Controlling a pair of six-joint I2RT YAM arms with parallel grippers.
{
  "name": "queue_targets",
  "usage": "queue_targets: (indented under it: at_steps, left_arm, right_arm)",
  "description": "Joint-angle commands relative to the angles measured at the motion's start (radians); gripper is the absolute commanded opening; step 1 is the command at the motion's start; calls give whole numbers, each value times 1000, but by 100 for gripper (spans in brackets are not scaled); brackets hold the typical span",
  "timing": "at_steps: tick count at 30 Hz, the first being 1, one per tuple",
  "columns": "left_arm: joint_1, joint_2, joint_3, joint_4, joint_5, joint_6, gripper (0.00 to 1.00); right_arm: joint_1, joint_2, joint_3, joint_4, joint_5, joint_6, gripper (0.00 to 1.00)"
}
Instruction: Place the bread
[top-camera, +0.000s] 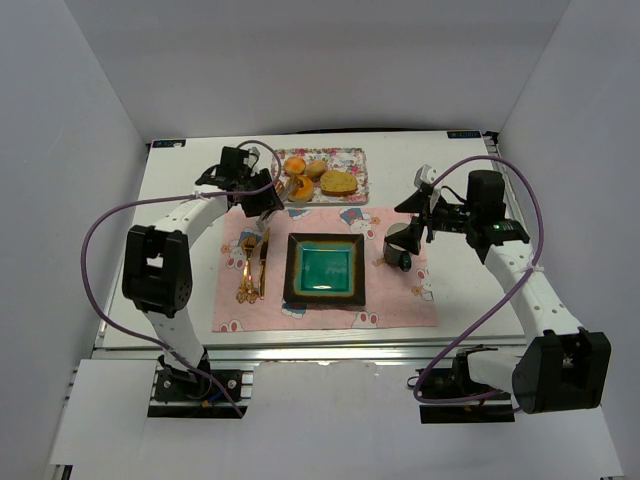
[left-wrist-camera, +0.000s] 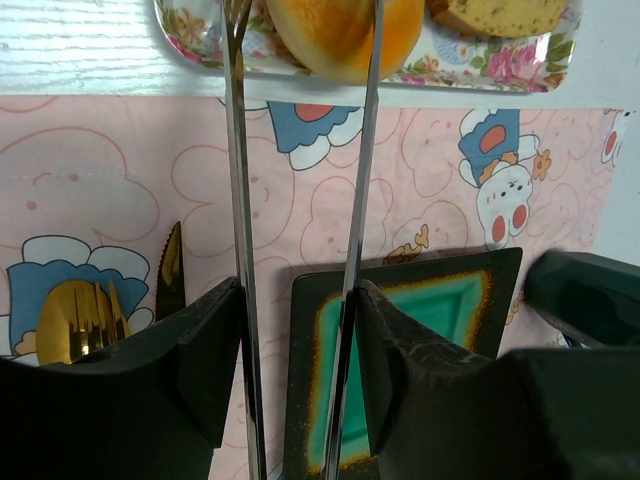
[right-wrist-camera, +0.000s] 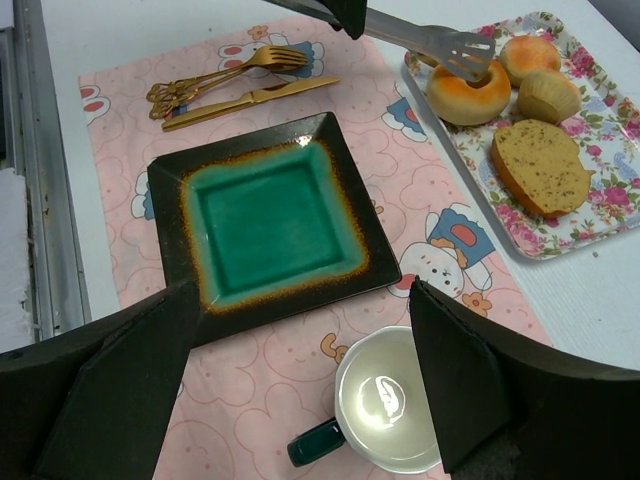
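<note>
Nearest the arm bases, the pink cartoon placemat (top-camera: 400, 300) is spread on the white tabletop (top-camera: 455, 270). A dark square plate (right-wrist-camera: 270, 215) with a teal middle sits in the centre of it. A gold fork (right-wrist-camera: 230, 72) and knife (right-wrist-camera: 250, 100) lie side by side just left of the plate. A white mug (right-wrist-camera: 390, 400) with a dark handle stands on the mat to the plate's right.

The right claw (right-wrist-camera: 303, 290) hangs above the mug. Its fingers are spread wide with nothing between them.

The left arm reaches over the mat toward the far side. The left claw (left-wrist-camera: 297, 300) is clamped on a pair of metal tongs (left-wrist-camera: 237, 180), with both fingers pressed against the tong arms.

At the far edge of the mat sits the floral tray (right-wrist-camera: 610, 190), and four pieces of bread are on it. The ring bun (right-wrist-camera: 468, 95) is at the tray's left end, nearest the left arm. The tong tips straddle it, with one slotted blade right over its hole. Whether they're actually squeezing it, can't tell. The oval roll (right-wrist-camera: 540, 165) lies just right of it on the tray, well clear of the tongs. Two small round buns (top-camera: 316, 169) sit behind them, toward the tray's far rim.
</note>
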Motion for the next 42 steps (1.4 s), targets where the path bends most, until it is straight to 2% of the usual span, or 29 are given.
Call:
queue_targets:
  at_steps: [1, 5, 6, 7, 9, 10, 14, 17, 22, 26, 29, 36, 42]
  left_arm:
    - [5, 2, 50, -16, 32, -9, 57]
    - [5, 5, 60, -10, 44, -18, 51]
    - [5, 5, 61, -10, 51, -21, 47]
    - [5, 5, 66, -11, 55, -23, 38]
    - [6, 3, 69, -16, 66, -26, 29]
    - [6, 2, 73, -19, 66, -26, 21]
    - [11, -21, 83, -16, 74, -35, 6]
    - [14, -46, 95, -19, 74, -40, 1]
    - [15, -119, 95, -23, 98, -38, 0]
    - [8, -237, 0, 1, 158, -54, 0]
    - [-23, -358, -133, 21, 186, -66, 0]
    - [-179, -615, -426, -57, 147, -103, 0]
    - [-288, -745, -563, -30, 55, -193, 1]
  right_arm:
    - [-5, -18, -13, 29, -28, 8, 89]
    - [-5, -20, -16, 29, -28, 10, 89]
    - [-5, -23, -16, 30, -28, 11, 89]
    - [-7, -25, -16, 30, -28, 11, 89]
    - [-7, -26, -16, 32, -28, 14, 89]
    - [-7, -28, -16, 35, -29, 14, 89]
    - [-7, -32, -16, 35, -32, 16, 89]
    - [-8, -38, -14, 35, -35, 17, 89]
    - [-8, -51, -13, 32, -31, 14, 89]
    - [-11, -64, -13, 23, -25, 5, 89]
    - [-16, -72, -14, 16, -25, -7, 89]
    - [-18, -74, -7, 1, -26, -18, 89]
    - [-19, -52, 7, -7, -38, -16, 89]
